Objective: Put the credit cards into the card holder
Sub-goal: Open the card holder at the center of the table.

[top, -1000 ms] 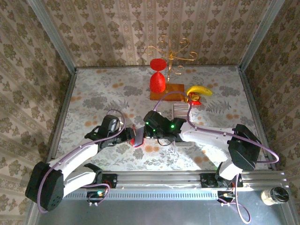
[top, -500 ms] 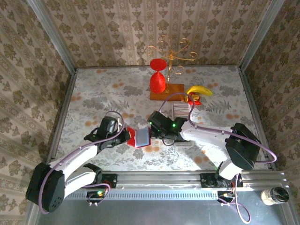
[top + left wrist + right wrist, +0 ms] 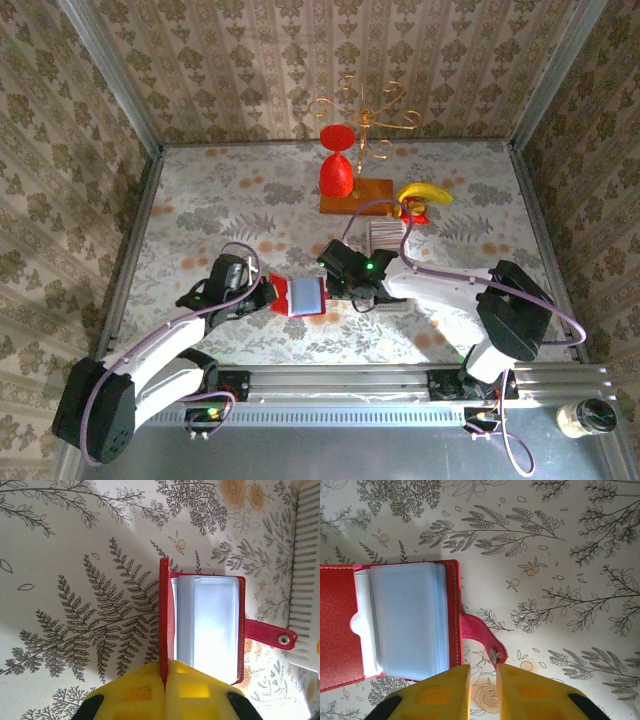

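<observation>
Red card holder [image 3: 301, 296], book type, with pale blue-grey sleeves inside. It lies opened on the counter [image 3: 200, 200] near the front edge, between the two arms.
- Left cover [image 3: 164, 610]: raised upright, seen edge-on. The left jaws are closed on its near end.
- Right cover: flat on the counter, with the sleeves [image 3: 407, 620] facing up.
- Clasp tab [image 3: 479, 636]: trails off to the right along the counter. The right jaws stand slightly parted just short of its snap end, with nothing seen between them.

White slatted plastic rack: on the counter just beyond the right wrist, partly hidden by that arm. No card can be seen in the holder.

Further back, not part of the task:
- brown wooden board [image 3: 357, 197]
- red goblet-shaped glass [image 3: 337, 172] at the board
- banana [image 3: 425, 193] just to the board's right
- gold wire stand [image 3: 365, 110] at the rear wall

Step in hand, as judged: the holder is pinned open, ready for the first card.

Handling notes:
- Keep the left grip firm and the cover upright so the book cannot fall shut.
- The right arm should clear the tab without snagging it.
- Lift a single card by a short edge, not a clump.
- Offer the card edge-first, in line with a sleeve mouth. Which side the sleeves open on cannot be told.
- The thin sleeves will probably buckle, so slide the card in slowly.
</observation>
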`<action>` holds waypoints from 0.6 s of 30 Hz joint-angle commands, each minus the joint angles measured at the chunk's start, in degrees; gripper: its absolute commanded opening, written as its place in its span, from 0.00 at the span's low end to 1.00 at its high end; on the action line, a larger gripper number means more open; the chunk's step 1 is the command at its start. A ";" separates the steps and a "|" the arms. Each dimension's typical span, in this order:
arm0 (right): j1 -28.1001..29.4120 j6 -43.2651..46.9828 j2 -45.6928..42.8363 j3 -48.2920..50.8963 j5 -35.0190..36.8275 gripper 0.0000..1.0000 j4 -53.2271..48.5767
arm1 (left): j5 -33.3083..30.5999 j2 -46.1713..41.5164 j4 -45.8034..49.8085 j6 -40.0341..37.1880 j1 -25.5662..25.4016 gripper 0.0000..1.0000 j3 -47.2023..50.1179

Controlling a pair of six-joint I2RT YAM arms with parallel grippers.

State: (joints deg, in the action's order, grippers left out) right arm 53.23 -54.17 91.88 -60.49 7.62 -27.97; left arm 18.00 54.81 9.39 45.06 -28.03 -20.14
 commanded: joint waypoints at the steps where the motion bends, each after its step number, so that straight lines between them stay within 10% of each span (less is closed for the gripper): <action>1: -0.22 0.87 -4.15 -1.74 2.50 0.25 -2.49 | 0.90 -0.84 0.27 0.91 0.26 0.00 0.91; 18: 1.42 2.22 -5.00 -4.41 -5.39 0.21 1.64 | 1.16 -0.49 0.54 1.08 0.26 0.00 0.91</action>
State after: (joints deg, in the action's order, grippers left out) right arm 53.60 -51.96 85.97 -62.15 5.43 -28.38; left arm 18.22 54.68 9.39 45.45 -28.03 -19.88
